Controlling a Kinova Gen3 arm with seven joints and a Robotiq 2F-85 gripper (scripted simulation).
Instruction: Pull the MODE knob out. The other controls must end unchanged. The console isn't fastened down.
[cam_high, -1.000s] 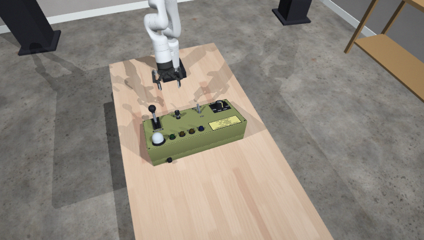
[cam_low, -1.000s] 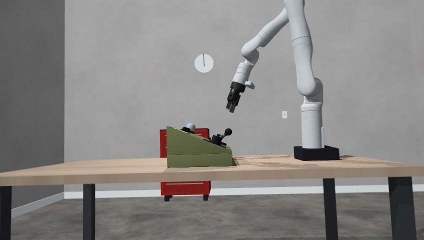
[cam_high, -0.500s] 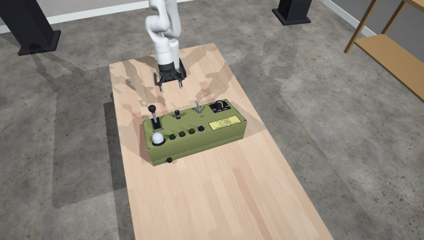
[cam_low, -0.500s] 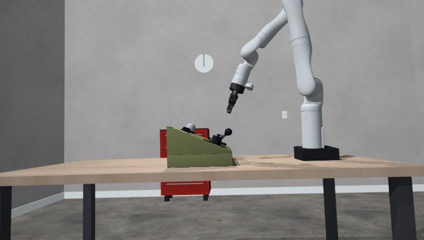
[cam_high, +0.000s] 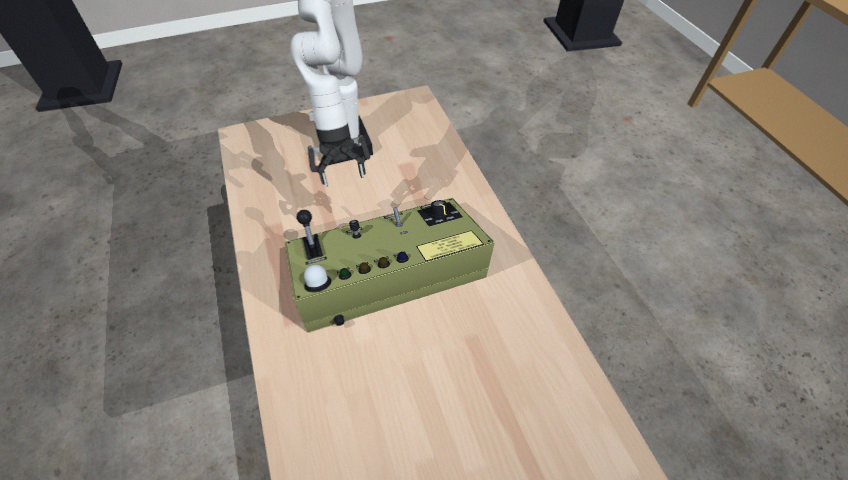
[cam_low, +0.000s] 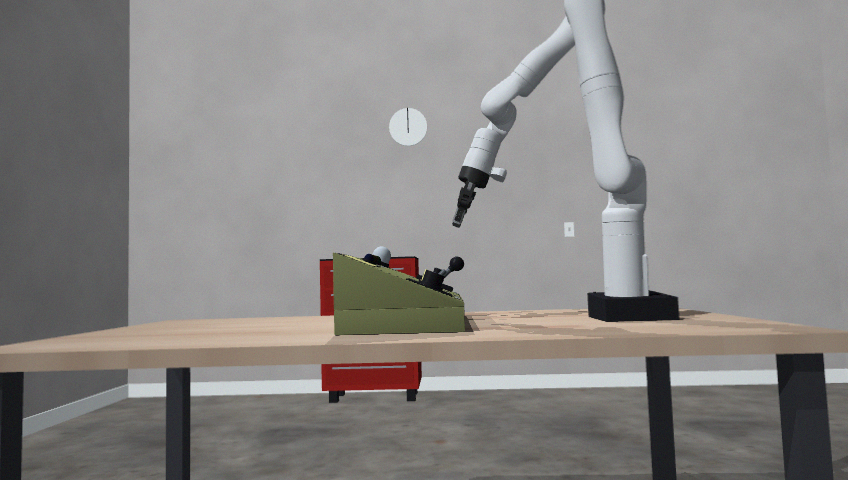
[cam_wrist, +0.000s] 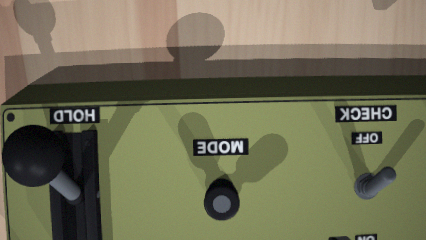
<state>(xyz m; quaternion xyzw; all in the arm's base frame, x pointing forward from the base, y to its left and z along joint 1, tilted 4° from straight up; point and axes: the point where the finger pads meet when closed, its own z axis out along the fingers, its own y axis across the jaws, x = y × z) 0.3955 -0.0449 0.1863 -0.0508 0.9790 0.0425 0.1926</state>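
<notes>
The olive green console (cam_high: 416, 270) (cam_low: 380, 297) (cam_wrist: 150, 180) stands on the wooden table (cam_high: 428, 380) (cam_low: 238, 339). The MODE knob (cam_high: 355, 227) (cam_wrist: 221, 199) is a small black knob with a grey cap near the console's back edge, under its MODE label (cam_wrist: 220, 146). My gripper (cam_high: 343, 172) (cam_low: 457, 221) is open and empty. It hangs above and behind the console, tilted towards the knob, well apart from it. Its fingers do not show in the wrist view.
On the console are the HOLD lever with a black ball (cam_high: 304, 216) (cam_wrist: 31, 155) (cam_low: 455, 262), the CHECK toggle (cam_high: 395, 217) (cam_wrist: 374, 182), a black rotary knob (cam_high: 439, 209), a white dome (cam_high: 315, 276) (cam_low: 381, 254), several coloured buttons (cam_high: 373, 264), and a front knob (cam_high: 338, 320). The arm's base (cam_low: 632, 305) stands at the far end of the table.
</notes>
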